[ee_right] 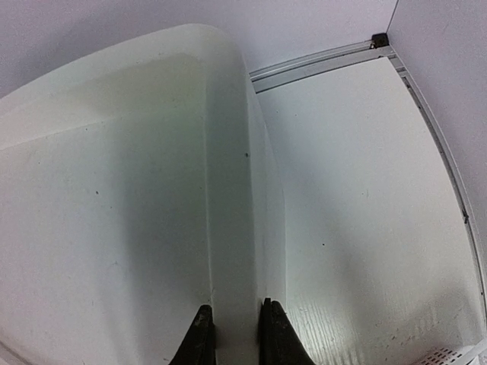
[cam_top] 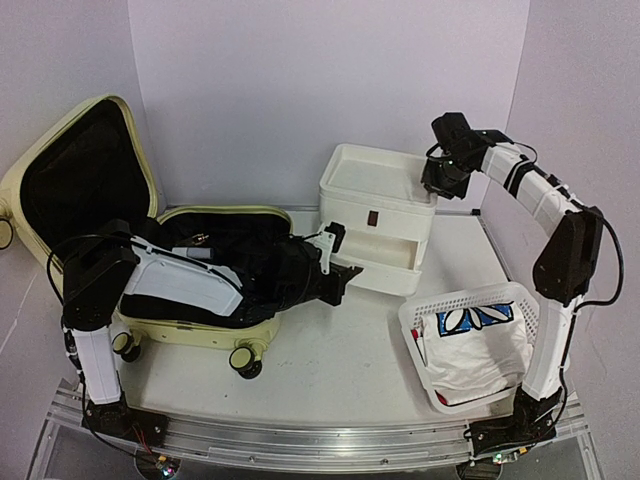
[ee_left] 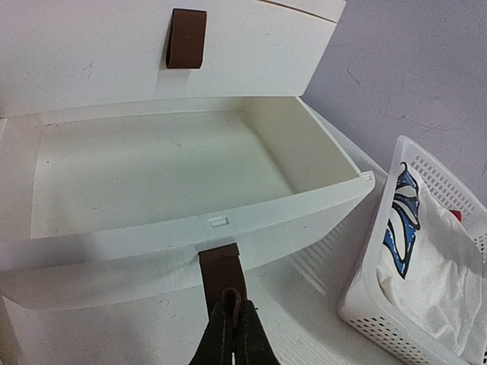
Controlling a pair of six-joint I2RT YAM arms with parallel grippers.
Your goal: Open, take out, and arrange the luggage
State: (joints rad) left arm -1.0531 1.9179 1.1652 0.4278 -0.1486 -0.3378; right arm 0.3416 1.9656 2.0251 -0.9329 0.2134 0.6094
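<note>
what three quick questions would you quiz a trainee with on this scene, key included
1. True or false: the luggage is closed.
2. What does the left gripper pinch? A nothing; B the brown tab of the open drawer; C that drawer's side wall.
3. Short answer: which gripper straddles the top rim of the white drawer box?
Key: 1 false, its lid stands up. 2 B. 3 the right gripper.
</note>
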